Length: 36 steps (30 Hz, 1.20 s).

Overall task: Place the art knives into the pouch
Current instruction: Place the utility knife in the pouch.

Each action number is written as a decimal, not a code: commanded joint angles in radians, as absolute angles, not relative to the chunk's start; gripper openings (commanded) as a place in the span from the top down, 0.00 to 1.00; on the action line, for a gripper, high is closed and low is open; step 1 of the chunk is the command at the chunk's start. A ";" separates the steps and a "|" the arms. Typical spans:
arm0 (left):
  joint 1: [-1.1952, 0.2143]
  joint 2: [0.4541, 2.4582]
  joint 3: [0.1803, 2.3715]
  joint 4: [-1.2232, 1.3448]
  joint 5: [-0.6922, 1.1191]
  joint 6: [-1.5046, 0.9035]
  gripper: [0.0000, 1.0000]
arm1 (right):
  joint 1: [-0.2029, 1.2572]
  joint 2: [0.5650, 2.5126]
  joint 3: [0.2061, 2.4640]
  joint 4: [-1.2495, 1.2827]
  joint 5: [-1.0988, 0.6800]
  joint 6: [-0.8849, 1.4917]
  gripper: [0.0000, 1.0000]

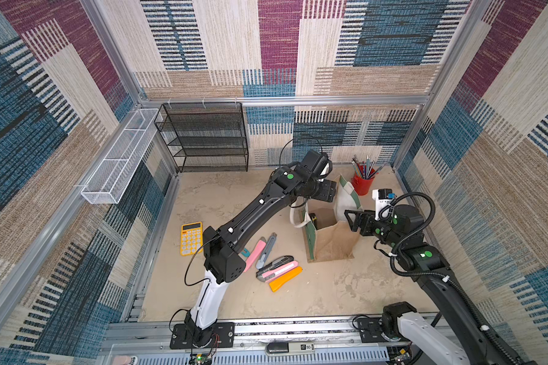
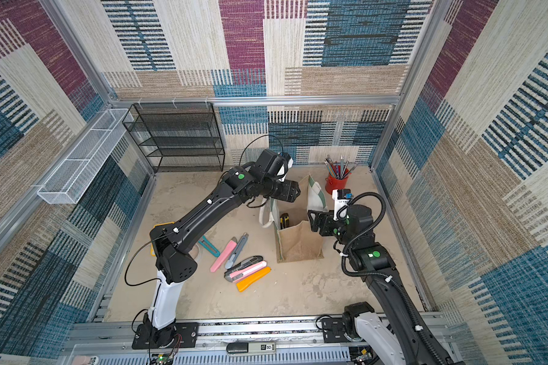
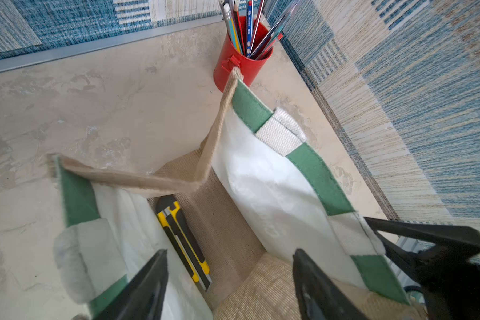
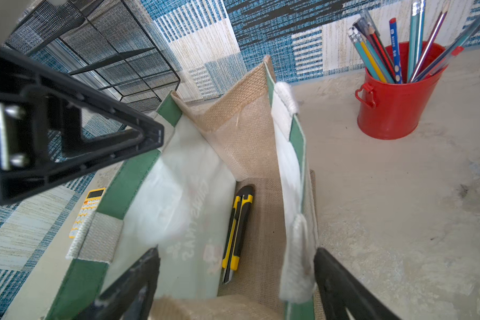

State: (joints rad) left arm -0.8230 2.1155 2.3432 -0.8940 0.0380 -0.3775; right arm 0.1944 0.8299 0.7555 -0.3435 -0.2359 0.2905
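Note:
The pouch (image 1: 332, 241) (image 2: 299, 245), a tan jute tote with green trim and white handles, stands open on the table. A yellow-and-black art knife (image 3: 183, 238) (image 4: 237, 230) lies on its floor against one lined wall, and shows in both top views (image 1: 313, 216) (image 2: 284, 220). My left gripper (image 1: 326, 189) (image 3: 230, 252) hangs open above the bag's mouth with nothing between its fingers. My right gripper (image 1: 353, 218) (image 4: 236, 250) is open at the bag's right rim. One of its fingers is inside, the other outside, and the wall with its white handle (image 4: 297, 257) stands loose between them.
Several other utility knives (image 1: 279, 265) lie in a cluster left of the bag, beside a yellow calculator (image 1: 191, 237). A red cup of pencils (image 1: 363, 181) stands just behind the bag. A black mesh shelf (image 1: 206, 139) and a white wire basket (image 1: 121, 158) are at the back left.

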 commanded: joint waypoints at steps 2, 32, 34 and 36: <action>-0.822 2.070 2.316 -0.894 0.001 -0.303 0.24 | 0.195 0.831 0.770 -0.346 -0.272 0.288 0.12; -0.786 1.274 1.261 -0.935 -0.253 -0.408 0.31 | 0.194 0.862 0.776 -0.309 -0.267 0.278 0.11; -0.763 1.266 1.209 -0.938 -0.229 -0.440 0.38 | 0.195 0.864 0.778 -0.308 -0.261 0.277 0.11; -0.742 1.264 1.162 -0.921 -0.204 -0.463 0.41 | 0.195 0.867 0.775 -0.305 -0.261 0.278 0.11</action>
State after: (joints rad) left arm -0.7597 1.2713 1.2018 -0.9165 -0.2539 -0.4015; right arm 0.1940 0.8642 0.7757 -0.3370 -0.2760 0.2817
